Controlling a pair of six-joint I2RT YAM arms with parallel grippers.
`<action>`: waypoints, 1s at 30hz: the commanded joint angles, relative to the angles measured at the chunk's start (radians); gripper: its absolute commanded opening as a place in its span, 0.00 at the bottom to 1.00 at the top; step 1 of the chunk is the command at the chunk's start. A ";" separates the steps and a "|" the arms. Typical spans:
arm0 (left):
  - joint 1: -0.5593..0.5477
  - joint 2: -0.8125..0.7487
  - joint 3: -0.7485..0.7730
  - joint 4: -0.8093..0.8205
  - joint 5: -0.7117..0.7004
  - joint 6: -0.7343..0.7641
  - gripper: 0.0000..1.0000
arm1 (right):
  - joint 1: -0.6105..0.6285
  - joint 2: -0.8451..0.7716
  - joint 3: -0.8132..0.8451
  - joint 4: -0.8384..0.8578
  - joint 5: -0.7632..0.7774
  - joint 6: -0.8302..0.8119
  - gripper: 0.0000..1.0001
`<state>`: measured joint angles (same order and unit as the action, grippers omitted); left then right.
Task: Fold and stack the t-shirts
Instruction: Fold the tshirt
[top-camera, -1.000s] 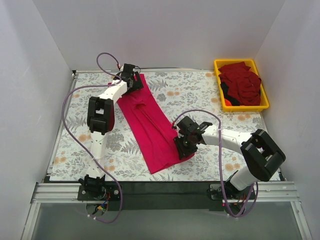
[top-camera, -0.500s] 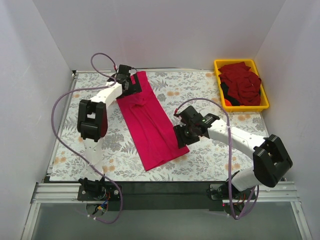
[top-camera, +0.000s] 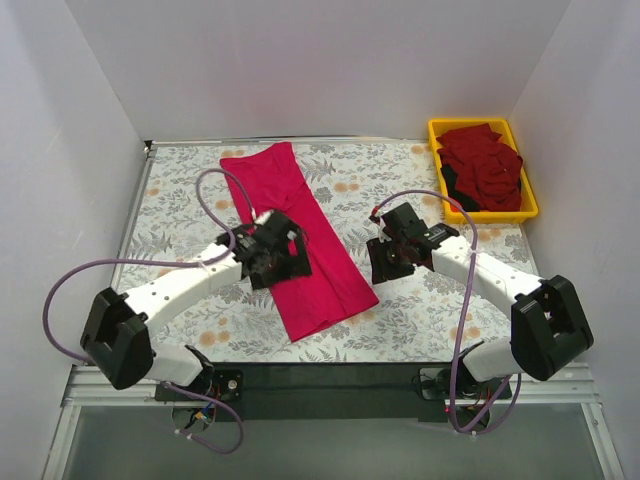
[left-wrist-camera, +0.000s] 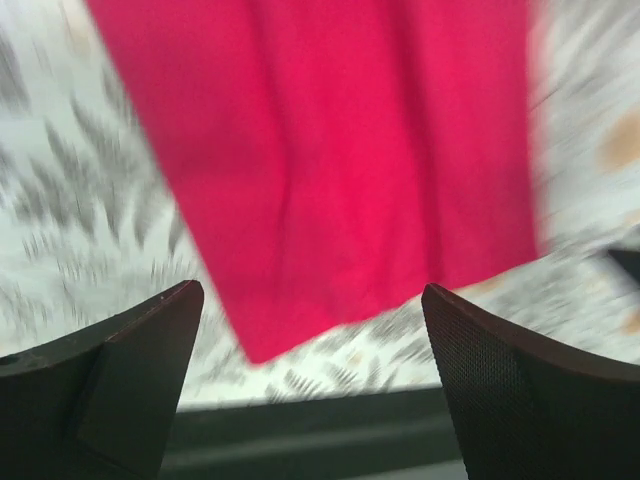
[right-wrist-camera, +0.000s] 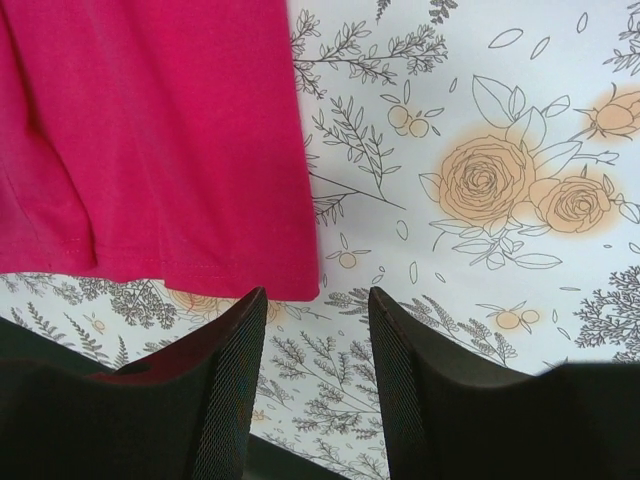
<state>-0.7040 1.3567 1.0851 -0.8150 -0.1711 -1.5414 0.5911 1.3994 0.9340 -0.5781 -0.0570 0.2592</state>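
Top external view: pink shirt (top-camera: 330, 278) is lying strip-folded on the desk (top-camera: 400, 185); left end effector (top-camera: 283, 262) above it, right end effector (top-camera: 384, 263) alongside, are hovering spread and empty, seemingly lining up a fold.

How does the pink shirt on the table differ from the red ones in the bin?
Colour: the pink shirt is bright magenta; the red shirts are darker crimson.
Pose: the pink shirt lies flat as a long narrow strip; the red shirts are crumpled in a heap.
Place: the pink shirt is on the table; the red shirts fill the yellow bin at the far right.
Both are plain cloth.
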 joint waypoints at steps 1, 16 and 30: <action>-0.093 0.021 -0.121 -0.147 0.038 -0.195 0.83 | -0.001 -0.002 -0.023 0.064 -0.020 -0.005 0.44; -0.164 0.193 -0.148 -0.133 0.091 -0.207 0.65 | 0.001 0.026 -0.080 0.133 -0.081 0.006 0.38; -0.166 0.246 -0.248 -0.047 0.170 -0.174 0.51 | 0.041 0.108 -0.107 0.152 -0.024 0.031 0.37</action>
<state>-0.8616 1.5826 0.8757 -0.8837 -0.0223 -1.7283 0.6170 1.4937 0.8337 -0.4507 -0.1047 0.2707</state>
